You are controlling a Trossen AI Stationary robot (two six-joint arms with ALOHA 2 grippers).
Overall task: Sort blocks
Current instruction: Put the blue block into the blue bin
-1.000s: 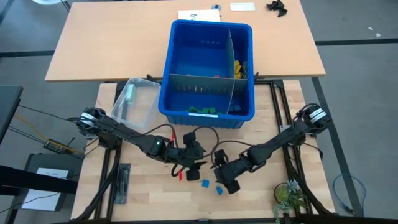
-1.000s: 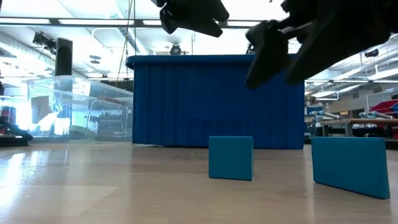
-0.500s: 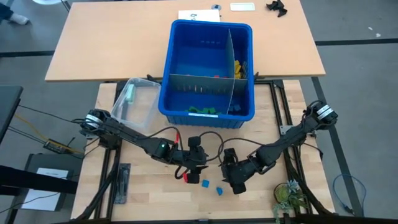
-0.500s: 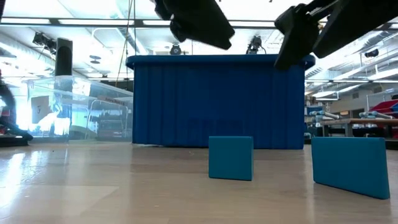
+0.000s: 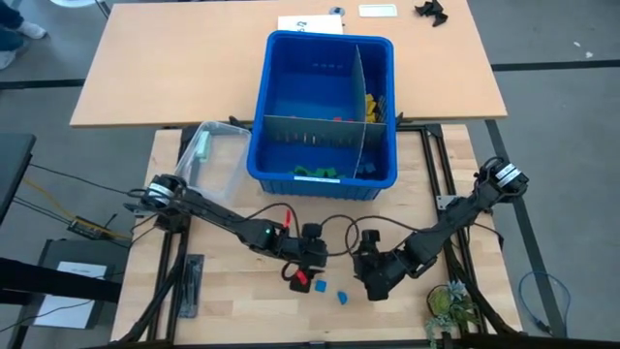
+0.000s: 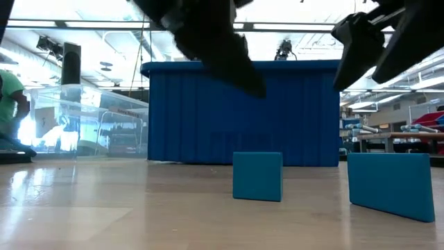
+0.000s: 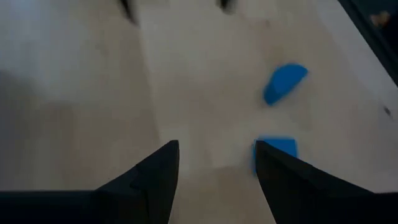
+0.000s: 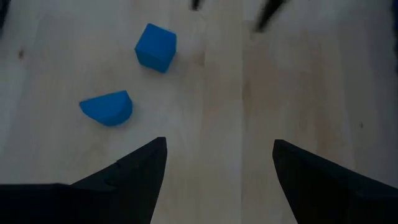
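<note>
Two blue blocks lie loose on the wooden table, on the near side of the big blue divided bin: a square blue block and a half-round blue block just beside it, apart, not touching. More blocks, green and yellow, sit inside the bin's compartments; sorted by colour, probably, though they're too small to be sure.

Left claw hangs just beside the square block, fingers spread, nothing between them. In the left wrist view the square block sits right at the edge of one finger, not centred in the gap, so the claw looks lined up slightly off for a pick. A red bit shows at the claw in the high view; can't tell if it's a block or part of the rig.

Right claw hovers near the half-round block, on the side away from the left claw, fingers spread wide and empty. Both blocks are in its wrist view, well ahead of its fingertips.
</note>
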